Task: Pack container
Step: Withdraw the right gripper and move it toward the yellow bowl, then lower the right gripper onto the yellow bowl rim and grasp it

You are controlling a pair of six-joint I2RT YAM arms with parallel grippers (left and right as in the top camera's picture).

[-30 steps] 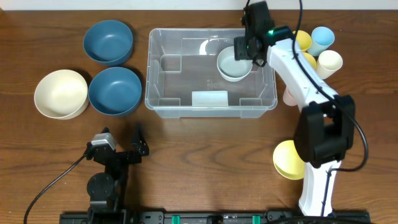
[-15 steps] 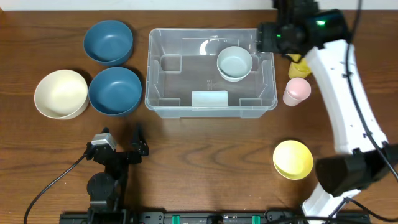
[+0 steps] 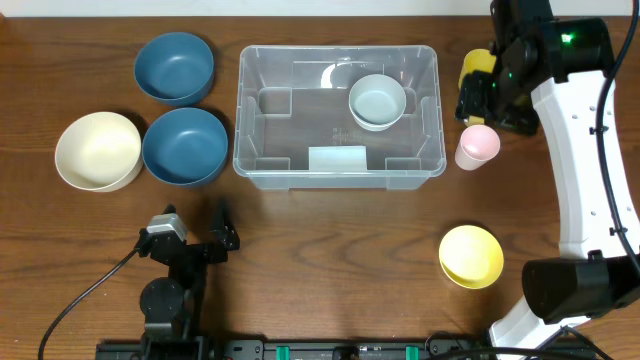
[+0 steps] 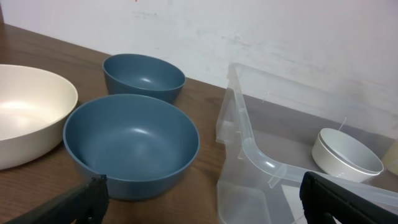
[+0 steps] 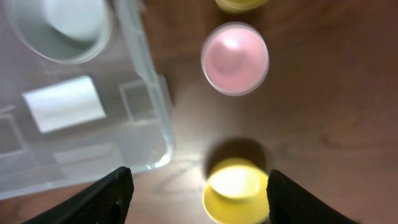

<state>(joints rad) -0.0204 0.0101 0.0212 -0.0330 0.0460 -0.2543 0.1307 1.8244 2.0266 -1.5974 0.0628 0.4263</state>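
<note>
- Looking down on a brown wooden table (image 3: 330,230), with twelve o'clock at the far edge and six o'clock at the robot's base.
- Toward twelve o'clock from the table's middle sits the container (image 3: 300,130), a large clear plastic bin standing upright with its mouth open.
- A pale label (image 3: 337,160) shows on the container's six o'clock wall.
- One small pale bowl (image 3: 377,100) rests upright inside, in the corner at about one o'clock.
- At ten o'clock from the container is the far blue bowl (image 3: 174,67).
- At nine o'clock is the near blue bowl (image 3: 185,145), with a cream bowl (image 3: 97,150) just beside it, again at nine o'clock.
- A pink cup (image 3: 477,147) stands just outside the container's three o'clock wall.
- At twelve o'clock from that cup is a yellow cup (image 3: 477,66), partly hidden by the right arm (image 3: 575,150).
- At six o'clock from the pink cup, well apart, lies a yellow bowl (image 3: 471,256).
- The right gripper (image 5: 198,179) hangs above the bare table outside the container, at its three o'clock, near the pink cup and yellow cup. Its fingers are part open with nothing between them.
- The left gripper (image 4: 202,190) sits low at about seven o'clock from the container, facing the blue bowls. Its fingers are far apart and empty.
</note>
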